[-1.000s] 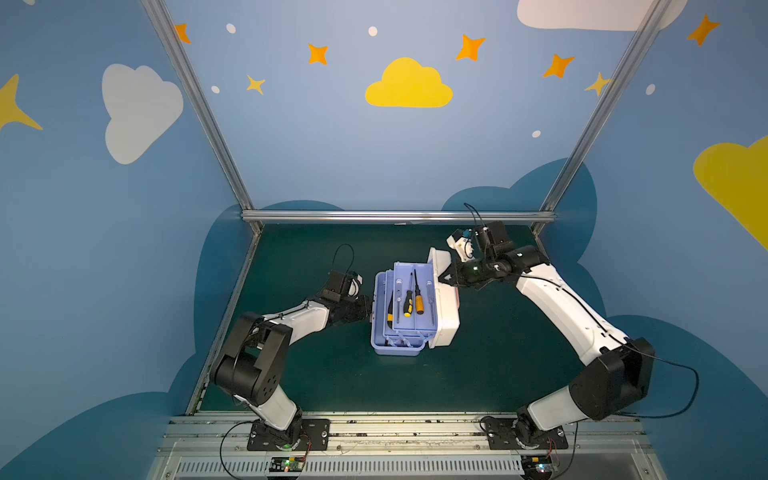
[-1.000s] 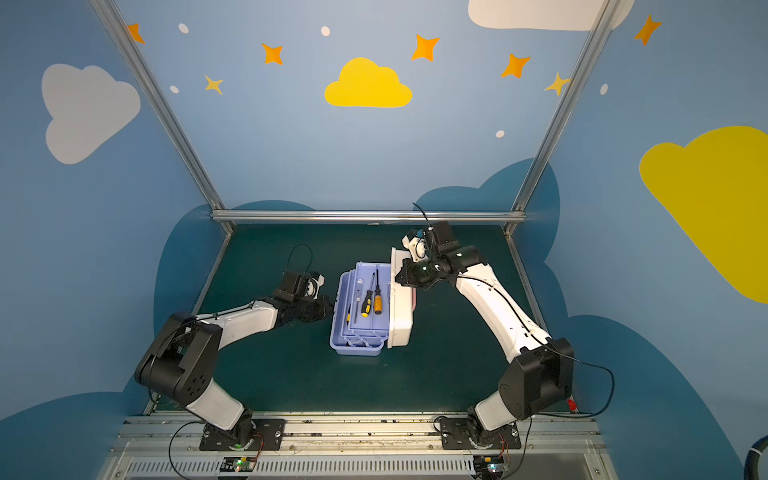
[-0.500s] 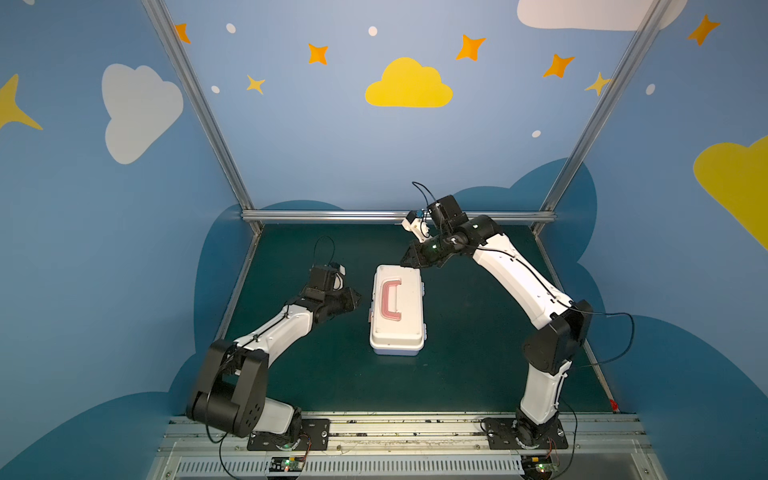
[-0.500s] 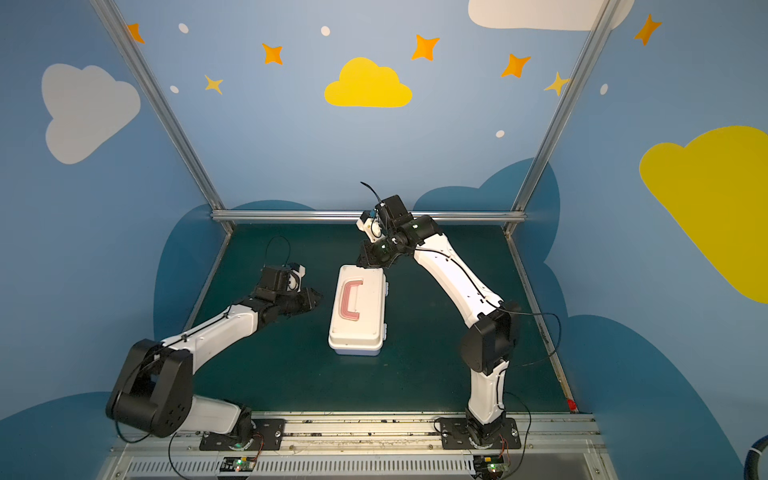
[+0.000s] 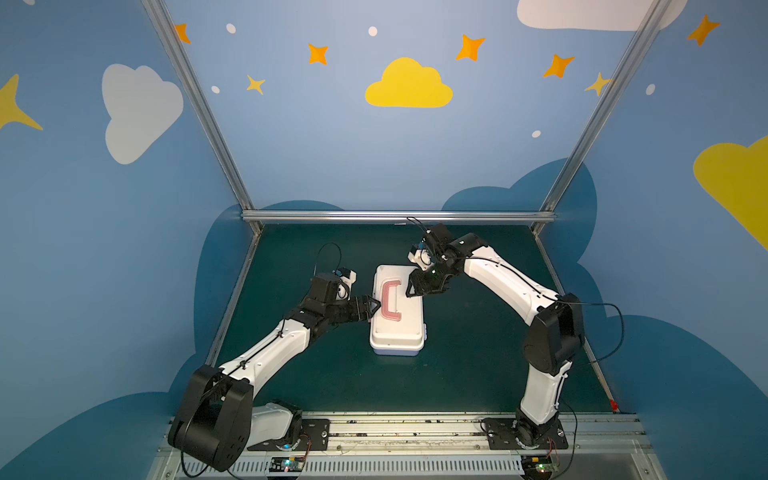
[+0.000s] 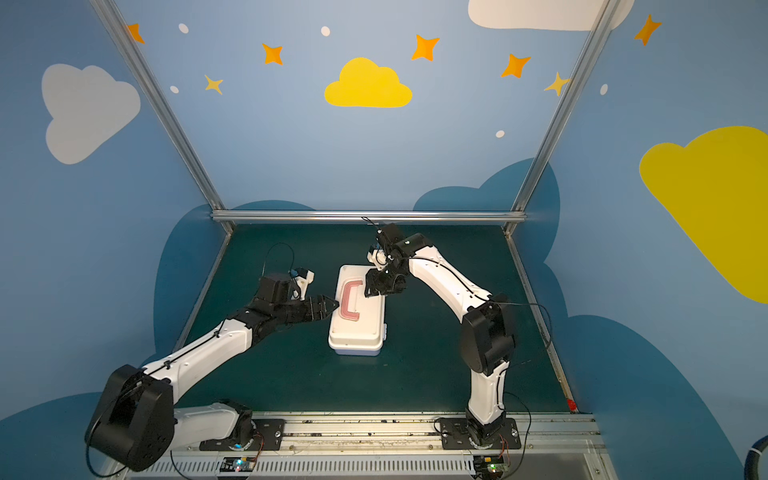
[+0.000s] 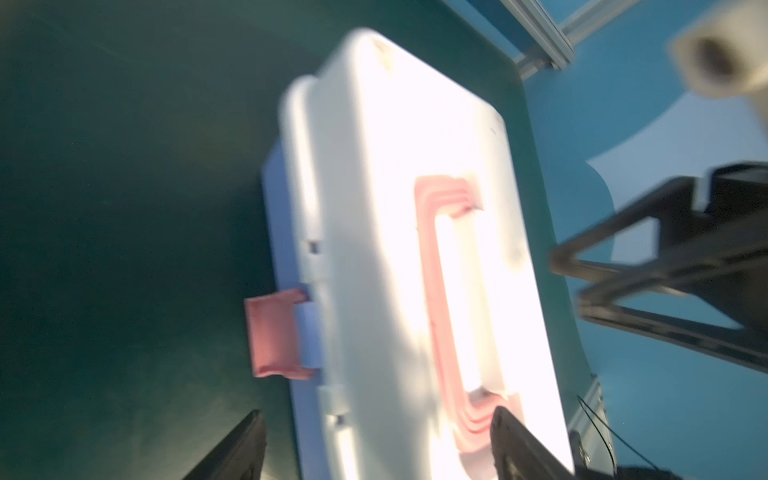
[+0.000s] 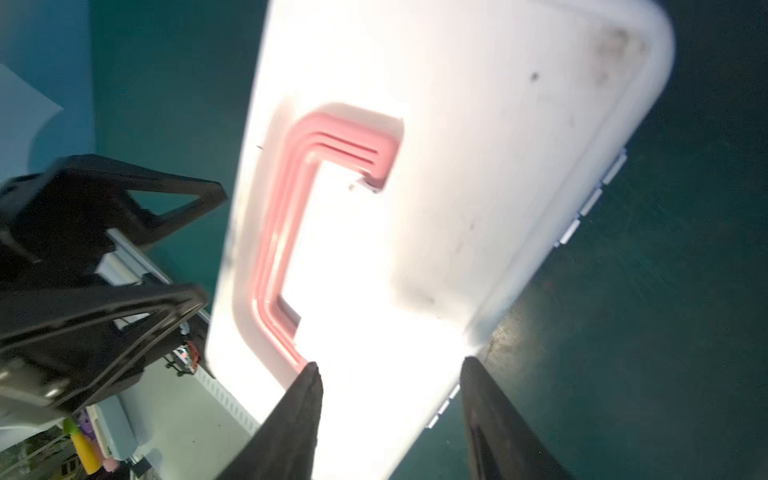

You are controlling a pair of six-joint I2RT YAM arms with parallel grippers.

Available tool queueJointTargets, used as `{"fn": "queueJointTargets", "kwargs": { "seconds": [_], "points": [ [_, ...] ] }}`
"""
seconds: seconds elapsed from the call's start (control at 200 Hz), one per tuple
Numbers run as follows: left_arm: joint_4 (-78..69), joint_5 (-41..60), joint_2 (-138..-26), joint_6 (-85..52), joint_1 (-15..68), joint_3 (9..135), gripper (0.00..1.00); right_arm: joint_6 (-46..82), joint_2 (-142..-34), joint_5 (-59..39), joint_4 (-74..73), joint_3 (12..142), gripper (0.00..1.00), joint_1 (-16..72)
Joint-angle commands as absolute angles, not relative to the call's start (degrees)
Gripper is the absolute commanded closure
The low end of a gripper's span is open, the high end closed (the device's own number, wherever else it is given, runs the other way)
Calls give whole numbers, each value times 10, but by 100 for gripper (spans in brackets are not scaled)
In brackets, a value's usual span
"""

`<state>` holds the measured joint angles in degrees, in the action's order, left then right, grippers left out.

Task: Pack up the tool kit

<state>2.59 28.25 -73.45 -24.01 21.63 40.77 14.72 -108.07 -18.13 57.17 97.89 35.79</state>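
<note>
The tool kit (image 5: 397, 328) (image 6: 357, 328) lies shut on the green mat in both top views, white lid up, with the pink handle (image 5: 388, 301) flat in its recess. My left gripper (image 5: 372, 308) (image 6: 332, 306) is open at the box's left long edge, level with the handle. In the left wrist view the left gripper (image 7: 378, 442) straddles the lid's edge, and a pink latch (image 7: 274, 332) sticks out from the side. My right gripper (image 5: 412, 286) (image 6: 369, 287) hangs open over the lid's far right part. In the right wrist view the right gripper (image 8: 390, 399) holds nothing. The tools are hidden.
The green mat (image 5: 478, 353) is walled by blue panels and aluminium posts, with a rail (image 5: 395, 216) across the back. The two grippers face each other over the box, roughly a hand's width apart. The arm bases stand on the front rail (image 5: 395, 428).
The lid has gone from standing open to shut flat. Both grippers have opened. The left one has come up to the box's left edge; the right one has let go and hangs over the lid.
</note>
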Motion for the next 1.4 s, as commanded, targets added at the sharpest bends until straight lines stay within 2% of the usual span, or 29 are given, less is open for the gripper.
{"fn": "queueJointTargets", "kwargs": {
  "seconds": [0.0,0.17,0.461,0.661,0.791,0.951,1.162,1.397],
  "points": [
    [26,293,-741,-229,238,421,17,151,-1051,-147,556,950,44,352],
    [63,258,-748,-239,297,442,21,149,-1049,-188,517,912,43,334],
    [90,191,-786,-229,406,498,21,139,-1026,-276,485,854,43,276],
    [83,189,-841,-228,446,541,21,125,-1007,-279,496,830,43,256],
    [113,171,-851,-217,450,560,17,117,-1006,-277,498,837,43,250],
    [176,70,-787,-213,428,523,0,108,-1029,-280,509,873,43,251],
    [163,-16,-701,-209,375,418,0,104,-1040,-285,513,889,43,255],
    [17,-36,-723,-156,393,323,0,107,-1048,-281,511,886,43,257]
  ]
}}
